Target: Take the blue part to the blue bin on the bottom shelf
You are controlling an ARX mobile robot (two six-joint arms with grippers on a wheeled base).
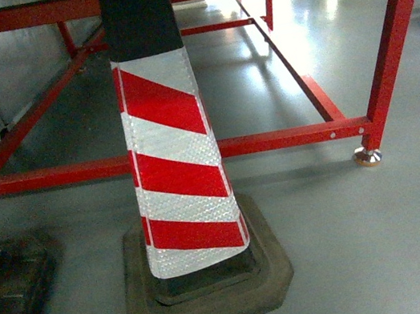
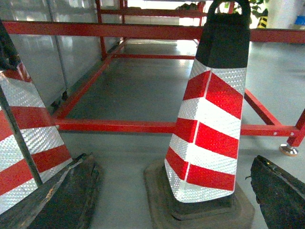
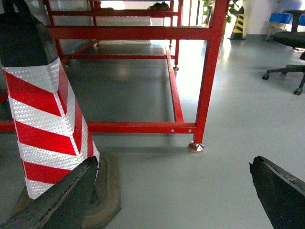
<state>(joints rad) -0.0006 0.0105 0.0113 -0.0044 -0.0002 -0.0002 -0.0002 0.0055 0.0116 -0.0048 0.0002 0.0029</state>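
The left gripper (image 2: 174, 193) shows only in its own wrist camera. Its two black rubber fingers (image 2: 62, 200) poke up from the bottom corners, one on each side, with a wide gap between them (nothing sits in that gap). The right gripper (image 3: 174, 193) looks the same in its own camera: two black fingers (image 3: 281, 191) spread far apart, holding nothing. Neither arm shows in the head camera.
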